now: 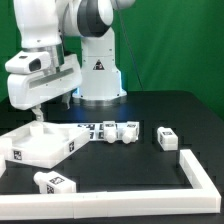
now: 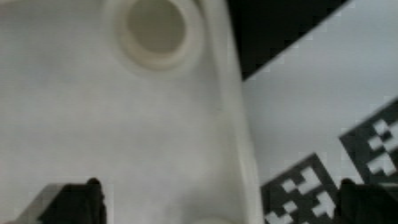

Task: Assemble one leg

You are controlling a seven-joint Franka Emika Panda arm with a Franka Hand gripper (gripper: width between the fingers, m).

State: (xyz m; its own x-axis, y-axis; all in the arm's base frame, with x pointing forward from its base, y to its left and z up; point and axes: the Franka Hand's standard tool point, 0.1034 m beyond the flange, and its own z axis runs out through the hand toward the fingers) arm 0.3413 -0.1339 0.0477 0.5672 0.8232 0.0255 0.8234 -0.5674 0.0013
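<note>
The large white square panel [image 1: 40, 148] lies at the exterior view's left. My gripper [image 1: 38, 117] hangs just over its far corner, jaws wide apart and empty. In the wrist view the panel's top [image 2: 107, 130] with a round corner socket [image 2: 153, 32] fills the left part of the frame. The dark fingertips [image 2: 71, 205] straddle the panel's rim, and a tag [image 2: 334, 180] on a flat sheet beside the panel shows between them. Several small white tagged legs lie on the black table: one [image 1: 128, 130] at the middle, one [image 1: 167, 138] to its right, one [image 1: 55, 182] in front of the panel.
A white L-shaped rail [image 1: 195, 185] runs along the front and right of the table. More tagged white pieces [image 1: 98, 129] lie beside the middle leg. The robot's base [image 1: 98, 75] stands at the back before a green curtain.
</note>
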